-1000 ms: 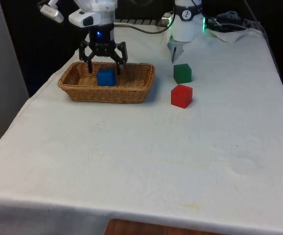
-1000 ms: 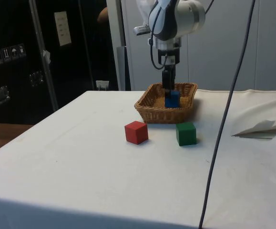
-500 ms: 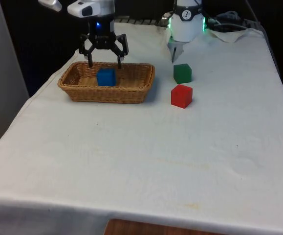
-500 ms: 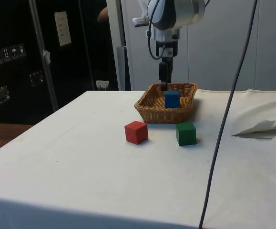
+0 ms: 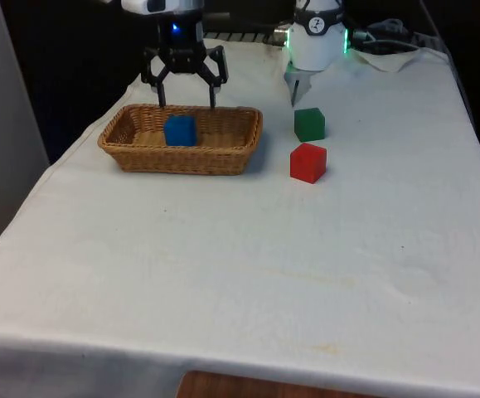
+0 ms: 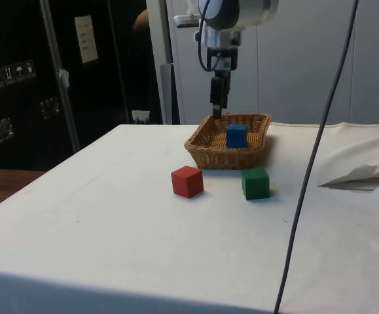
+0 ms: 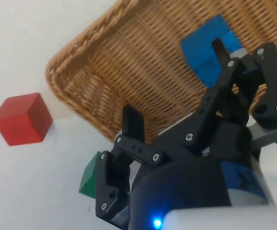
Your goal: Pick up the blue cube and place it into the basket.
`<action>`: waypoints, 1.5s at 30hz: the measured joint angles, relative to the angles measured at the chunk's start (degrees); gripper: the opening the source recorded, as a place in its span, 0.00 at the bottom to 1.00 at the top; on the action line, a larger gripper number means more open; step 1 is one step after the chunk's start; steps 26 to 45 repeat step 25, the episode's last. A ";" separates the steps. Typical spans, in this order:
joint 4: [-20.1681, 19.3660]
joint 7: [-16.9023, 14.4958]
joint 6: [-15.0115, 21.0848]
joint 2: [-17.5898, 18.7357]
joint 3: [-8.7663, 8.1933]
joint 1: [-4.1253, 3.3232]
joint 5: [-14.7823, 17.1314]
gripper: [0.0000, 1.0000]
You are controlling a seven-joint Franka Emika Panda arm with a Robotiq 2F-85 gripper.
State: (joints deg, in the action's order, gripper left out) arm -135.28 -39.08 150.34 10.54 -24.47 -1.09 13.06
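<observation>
The blue cube (image 5: 180, 130) sits inside the wicker basket (image 5: 227, 152), toward the front view's left half, and nothing is touching it. I see my hand (image 5: 185, 93) hanging above the basket with its two fingers (image 5: 214, 86) spread apart and holding nothing. On the desk (image 5: 248, 265) to the front view's right of the basket stand a green cube (image 5: 309, 123) and a red cube (image 5: 307, 162), close together.
</observation>
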 measured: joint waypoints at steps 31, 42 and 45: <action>0.63 8.59 -0.80 -2.64 5.90 -0.92 -3.95 1.00; 0.63 8.59 -0.80 -2.64 5.90 -0.92 -3.95 1.00; 0.63 8.59 -0.80 -2.64 5.90 -0.92 -3.95 1.00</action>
